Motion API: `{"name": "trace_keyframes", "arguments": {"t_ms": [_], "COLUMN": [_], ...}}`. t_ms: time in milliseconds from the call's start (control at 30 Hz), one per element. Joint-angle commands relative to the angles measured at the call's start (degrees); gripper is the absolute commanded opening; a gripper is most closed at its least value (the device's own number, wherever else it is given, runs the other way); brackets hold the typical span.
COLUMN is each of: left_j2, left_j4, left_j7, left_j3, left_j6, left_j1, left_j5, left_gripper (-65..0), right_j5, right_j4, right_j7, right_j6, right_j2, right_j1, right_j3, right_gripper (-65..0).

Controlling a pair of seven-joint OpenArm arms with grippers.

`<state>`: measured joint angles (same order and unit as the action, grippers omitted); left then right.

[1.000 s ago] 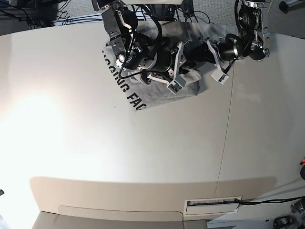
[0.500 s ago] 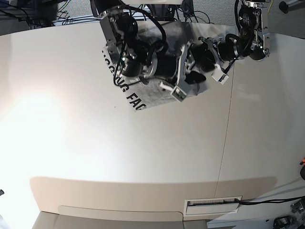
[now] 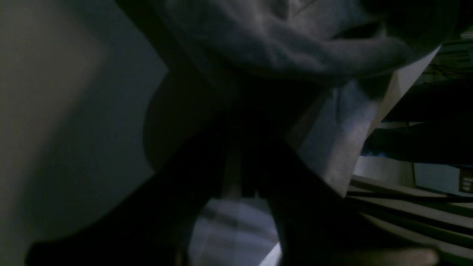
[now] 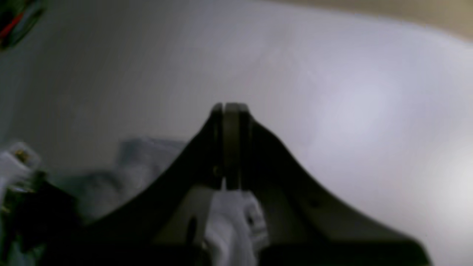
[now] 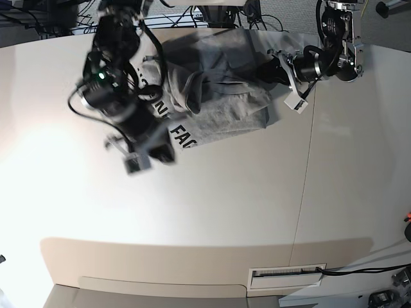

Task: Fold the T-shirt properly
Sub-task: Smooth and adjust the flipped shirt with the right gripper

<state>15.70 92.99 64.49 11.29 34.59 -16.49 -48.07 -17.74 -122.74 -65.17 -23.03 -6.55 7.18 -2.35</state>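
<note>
I see my right fingers (image 4: 226,111) pressed together, empty, over bare table (image 5: 212,205) — my left fingers (image 5: 273,69) pinch the shirt (image 5: 221,96) edge, bunched beside them.

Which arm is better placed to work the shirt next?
Left. Its gripper sits at the shirt's edge, cloth right at its camera. The right gripper is shut, empty and off the shirt over bare table.

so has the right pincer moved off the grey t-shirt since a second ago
Yes. In the base view the right pincer has swung from over the heather-grey cotton T-shirt toward the view's lower left, onto bare white table, its jaws shut and empty.
</note>
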Motion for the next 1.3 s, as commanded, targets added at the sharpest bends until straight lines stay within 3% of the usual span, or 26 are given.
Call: {"name": "trace_keyframes", "arguments": {"t_ms": [0, 167, 367, 667, 900, 1067, 1267], "left_j2": [0.48, 0.48, 0.48, 0.5, 0.5, 0.5, 0.5], "left_j4": [0.39, 0.39, 0.39, 0.39, 0.39, 0.39, 0.39], "left_j7": [0.66, 0.63, 0.63, 0.46, 0.46, 0.39, 0.15], "left_j3": [0.09, 0.09, 0.09, 0.09, 0.09, 0.09, 0.11], "left_j6": [-0.22, -0.22, -0.22, -0.22, -0.2, -0.2, -0.02], "left_j1": [-0.02, 0.0, -0.02, 0.0, 0.28, 0.31, 0.31], "left_j5": [0.9, 0.9, 0.9, 0.9, 0.9, 0.9, 0.9], "left_gripper": [-58.2, -58.2, -58.2, -58.2, -58.2, -58.1, -58.1], "right_j5": [-0.79, -0.83, -1.77, -3.87, -3.87, -3.85, -1.64], "right_j4": [-0.87, -0.92, -0.92, -0.92, -0.92, -0.92, -0.92], "right_j7": [0.83, 0.87, -0.5, -7.65, -8.83, -7.5, -5.84], "right_j6": [-0.07, -0.09, -0.5, -1.42, -1.68, -6.62, -12.63], "right_j2": [-0.11, -0.11, -0.11, -0.09, -0.09, -0.11, 1.62], "right_j1": [0.87, 7.96, 13.44, 15.74, 16.0, 14.73, 8.48], "right_j3": [-1.38, -6.19, -4.7, 9.68, 21.64, 25.27, 23.04], "right_gripper": [-65.0, -65.0, -65.0, -65.0, -65.0, -65.0, -65.0]}}
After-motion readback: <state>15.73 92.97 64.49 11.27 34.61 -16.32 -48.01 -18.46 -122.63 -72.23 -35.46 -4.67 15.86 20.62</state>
